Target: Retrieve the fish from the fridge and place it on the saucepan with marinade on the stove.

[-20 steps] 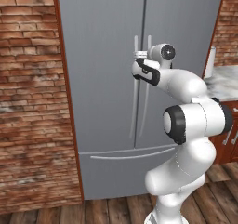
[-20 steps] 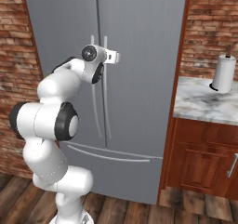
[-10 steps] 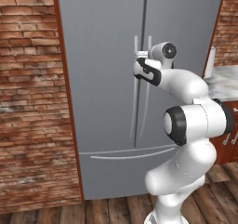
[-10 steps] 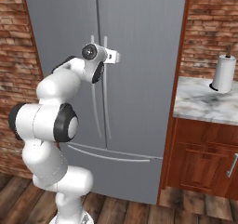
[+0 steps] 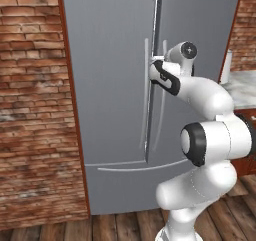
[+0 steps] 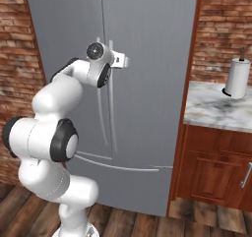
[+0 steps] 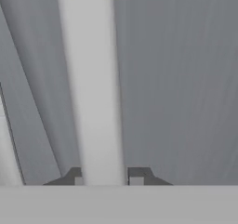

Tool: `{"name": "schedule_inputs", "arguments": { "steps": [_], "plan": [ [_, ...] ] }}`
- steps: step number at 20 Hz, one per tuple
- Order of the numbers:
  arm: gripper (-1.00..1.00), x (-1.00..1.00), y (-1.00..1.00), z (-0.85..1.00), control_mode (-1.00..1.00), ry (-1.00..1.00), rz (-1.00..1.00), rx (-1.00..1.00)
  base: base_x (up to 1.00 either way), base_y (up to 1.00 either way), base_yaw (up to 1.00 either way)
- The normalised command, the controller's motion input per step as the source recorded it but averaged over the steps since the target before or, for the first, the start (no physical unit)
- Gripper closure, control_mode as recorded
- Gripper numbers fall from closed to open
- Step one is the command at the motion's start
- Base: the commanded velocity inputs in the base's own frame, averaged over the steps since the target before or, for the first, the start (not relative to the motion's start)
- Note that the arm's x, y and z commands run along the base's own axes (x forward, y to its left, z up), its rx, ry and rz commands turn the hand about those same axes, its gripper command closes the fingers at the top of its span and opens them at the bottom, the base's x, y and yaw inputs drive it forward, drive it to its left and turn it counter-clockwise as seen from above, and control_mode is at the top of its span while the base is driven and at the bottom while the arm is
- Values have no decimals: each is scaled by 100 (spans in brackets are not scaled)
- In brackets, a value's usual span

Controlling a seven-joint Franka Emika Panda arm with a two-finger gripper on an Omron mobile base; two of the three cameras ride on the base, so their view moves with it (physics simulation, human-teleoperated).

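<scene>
Fridge (image 5: 110, 85) — tall, grey, two upper doors and a bottom drawer, set between a brick wall (image 5: 30, 105) and a wooden cabinet (image 6: 216, 167). The door seam looks slightly parted near the top, though this cannot be told for certain.

Gripper (image 7: 108, 179) — closed around the right door's long upright handle (image 7: 93, 79); a fingertip is seen at each side of the bar.

Counter (image 6: 216, 108) — marble, to the fridge's right; an upright paper towel roll (image 6: 237, 78) is carried on it.

Floor (image 6: 147, 221) — wooden planks.
</scene>
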Motion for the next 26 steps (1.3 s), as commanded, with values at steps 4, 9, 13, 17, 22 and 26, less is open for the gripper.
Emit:
{"name": "schedule_inputs", "arguments": {
  "steps": [4,9,13,17,22,26],
  "plan": [
    [100,-35,-32,-1,-100,8,0,0,0,0,0],
    [100,-48,-35,-6,-100,4,1,0,0,0,0],
    [100,-60,-41,-14,-100,0,3,0,0,0,0],
    [100,-59,-46,-12,-100,0,3,0,0,0,0],
    [100,-52,-48,-9,-100,0,5,0,0,0,0],
    [100,-47,-56,-8,-100,0,9,0,0,0,0]
  ]
}}
